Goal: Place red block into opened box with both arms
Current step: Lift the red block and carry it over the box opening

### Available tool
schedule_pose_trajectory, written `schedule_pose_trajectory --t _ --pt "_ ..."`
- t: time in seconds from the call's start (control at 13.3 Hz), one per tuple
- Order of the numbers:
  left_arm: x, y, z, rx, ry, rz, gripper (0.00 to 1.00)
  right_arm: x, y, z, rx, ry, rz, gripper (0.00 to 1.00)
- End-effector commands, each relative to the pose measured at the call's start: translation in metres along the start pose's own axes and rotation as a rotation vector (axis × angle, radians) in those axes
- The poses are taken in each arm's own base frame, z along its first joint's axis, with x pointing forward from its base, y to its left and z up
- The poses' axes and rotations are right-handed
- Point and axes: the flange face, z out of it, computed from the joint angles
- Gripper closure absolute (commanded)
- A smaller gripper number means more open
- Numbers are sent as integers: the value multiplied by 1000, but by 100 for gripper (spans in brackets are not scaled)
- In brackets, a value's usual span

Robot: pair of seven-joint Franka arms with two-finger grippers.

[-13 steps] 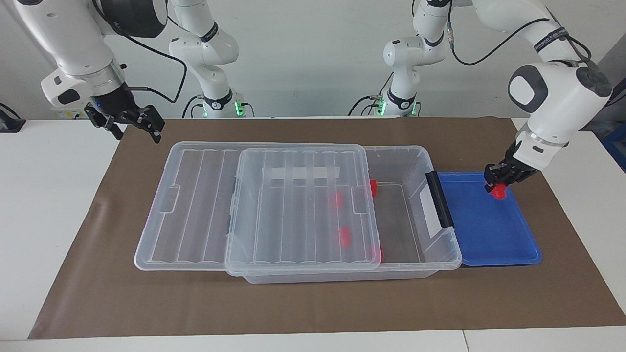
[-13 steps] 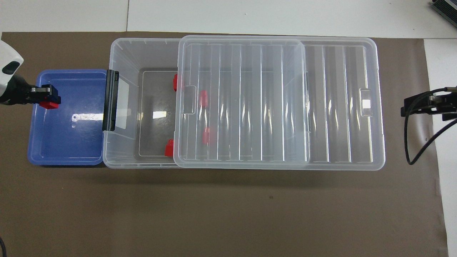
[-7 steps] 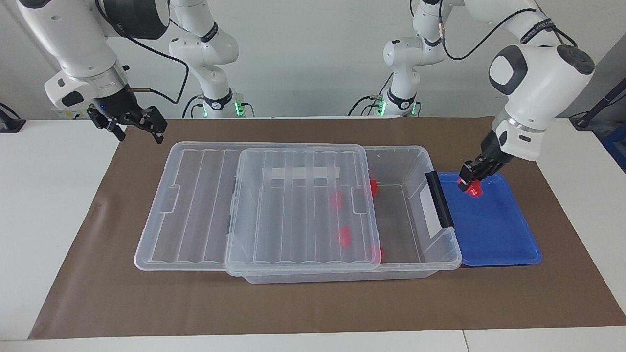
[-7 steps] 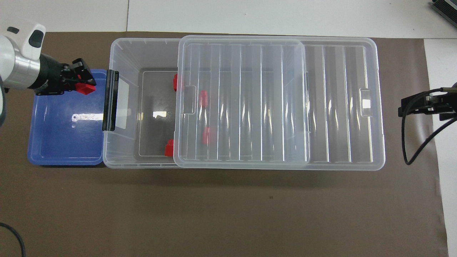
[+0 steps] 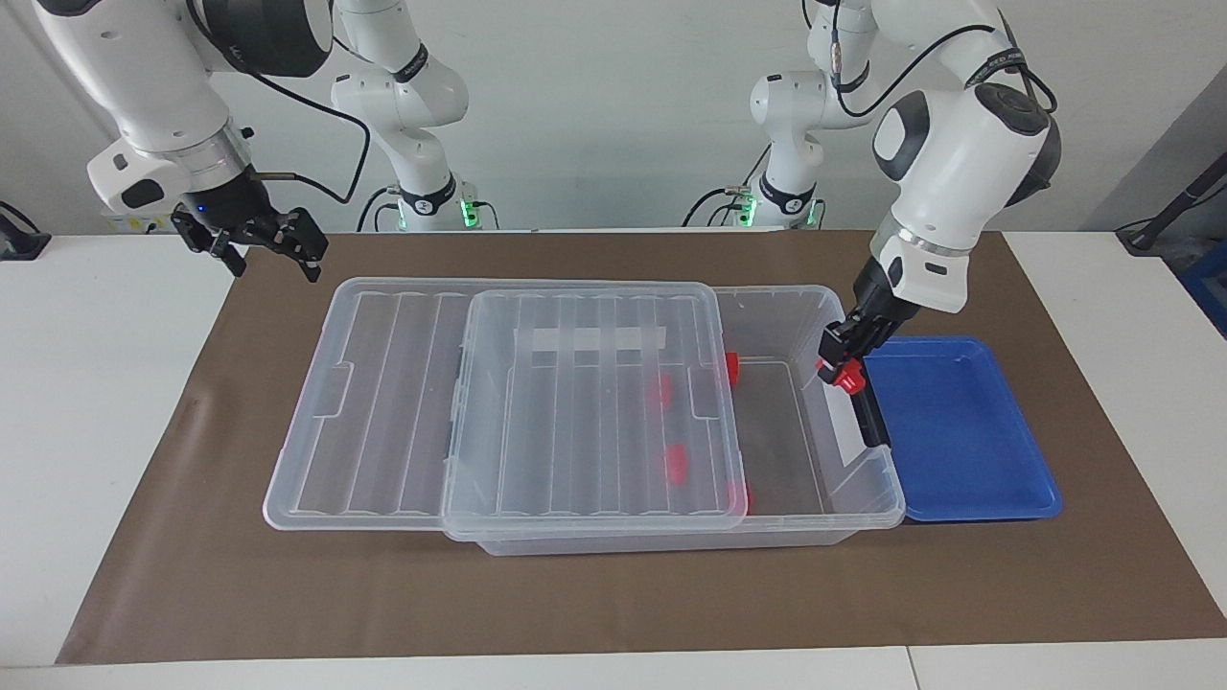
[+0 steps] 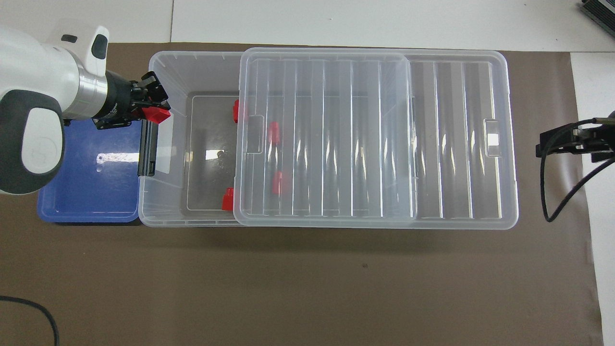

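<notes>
Item, left gripper (image 5: 842, 369): clamped on the red block (image 5: 848, 379), held in the air over the latch end of the clear storage box (image 5: 868, 498), above the black latch (image 5: 870, 417). The block is judged to be carried high so that the end wall is cleared before release.

Item, box: its ribbed clear lid (image 5: 383, 402) is slid toward the right arm's end, so only the part nearest the latch is uncovered. Four more red blocks (image 6: 227, 199) lie inside, two at the lid's edge, two beneath it. Open floor remains between them for a drop.

Item, blue tray (image 5: 959, 431): touching the box's latch end.

Item, right gripper (image 5: 259, 244): fingers spread, nothing held, waiting above the brown mat (image 5: 613, 594) near the lid's corner.
</notes>
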Motion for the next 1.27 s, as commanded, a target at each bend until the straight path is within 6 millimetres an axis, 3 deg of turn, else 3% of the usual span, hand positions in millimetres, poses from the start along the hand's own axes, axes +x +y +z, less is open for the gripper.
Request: schedule_pose_trajectory --t 0.0,0.37,0.6,0.75,0.97,1.2 --pt "-29 0 19 -21 23 9 100 0 1 2 14 -5 -16 0" --pt "-53 11 51 58 63 129 100 0 0 3 16 -7 -18 0" --pt "-52 8 58 121 94 201 100 0 1 3 16 -7 -16 0" --pt "-52 3 78 125 87 223 100 0 1 3 16 -7 -16 0" --pt "-61 -10 125 118 79 232 100 0 1 3 16 -6 -16 0" --pt "-71 -7 156 138 45 256 100 0 1 2 16 -6 -16 0"
